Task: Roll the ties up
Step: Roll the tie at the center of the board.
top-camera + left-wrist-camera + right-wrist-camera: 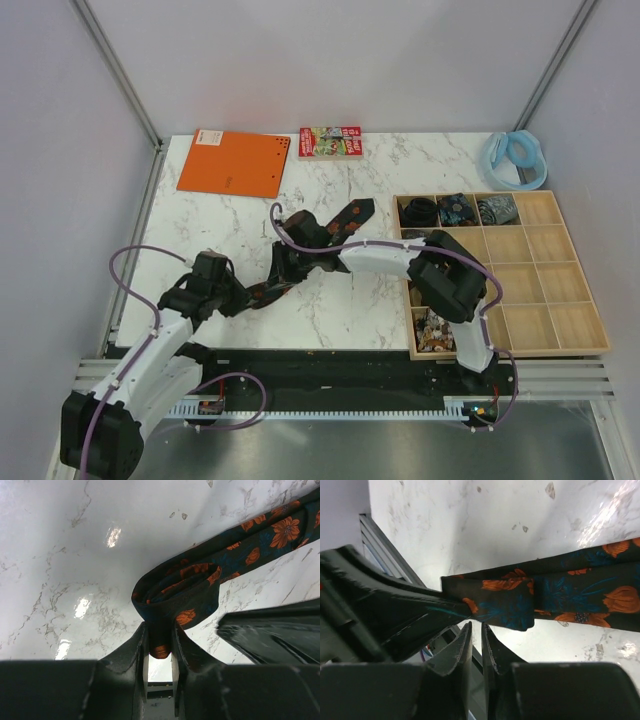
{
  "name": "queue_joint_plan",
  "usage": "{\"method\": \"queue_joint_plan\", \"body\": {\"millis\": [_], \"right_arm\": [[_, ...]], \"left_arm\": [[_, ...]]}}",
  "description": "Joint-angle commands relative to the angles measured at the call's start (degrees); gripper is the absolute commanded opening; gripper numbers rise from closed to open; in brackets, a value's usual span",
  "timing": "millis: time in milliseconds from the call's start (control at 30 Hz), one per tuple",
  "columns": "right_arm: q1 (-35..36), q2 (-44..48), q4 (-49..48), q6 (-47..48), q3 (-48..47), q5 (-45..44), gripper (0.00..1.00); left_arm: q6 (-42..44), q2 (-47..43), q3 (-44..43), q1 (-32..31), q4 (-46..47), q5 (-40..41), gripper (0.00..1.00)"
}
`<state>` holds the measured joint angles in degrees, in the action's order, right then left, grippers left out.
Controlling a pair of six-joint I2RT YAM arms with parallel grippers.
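Now you are pinching the flowered tie with your left pincer, jaws clamping on the loosely coiled end, which is bulging just beyond the fingertips. The rest of the strip is running ahead and to the right of that pincer over the marble table. Your right pincer is showing jaws pressed nearly together on nothing, the tie's folded end lying just beyond its tips.

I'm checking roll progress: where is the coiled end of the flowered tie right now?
Left wrist view: the flowered tie has its coiled end on the marble table, pinched in the left gripper; from above, near-left of the table's centre.
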<state>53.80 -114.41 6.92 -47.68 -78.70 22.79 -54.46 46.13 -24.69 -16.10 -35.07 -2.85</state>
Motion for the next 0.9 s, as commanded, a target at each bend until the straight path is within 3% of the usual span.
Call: {"method": "queue_joint_plan", "body": {"millis": [0,300,633,867], "right_arm": [[0.4,-3.4,-4.1,-2.3,-1.6,0.1,0.19],[0.3,-8.0,-6.1,-3.2,-1.4,0.2,0.16],[0.3,-0.7,-0.4,-1.1,-2.5,-3.3,0.17],[0.7,-3.0,0.8,-1.3,-3.8,-5.0,0.16]], "left_arm": [[0.9,-1.6,-2.5,0.1,-1.4,-1.4,0.02],[0.8,-2.1,-3.3,0.1,-2.5,-2.8,0.02],[0.9,-1.3,-5.6,0.1,-5.0,-3.7,0.02],[1.3,-1.2,-6.6,0.1,-6.2,-4.1,0.02]]}}
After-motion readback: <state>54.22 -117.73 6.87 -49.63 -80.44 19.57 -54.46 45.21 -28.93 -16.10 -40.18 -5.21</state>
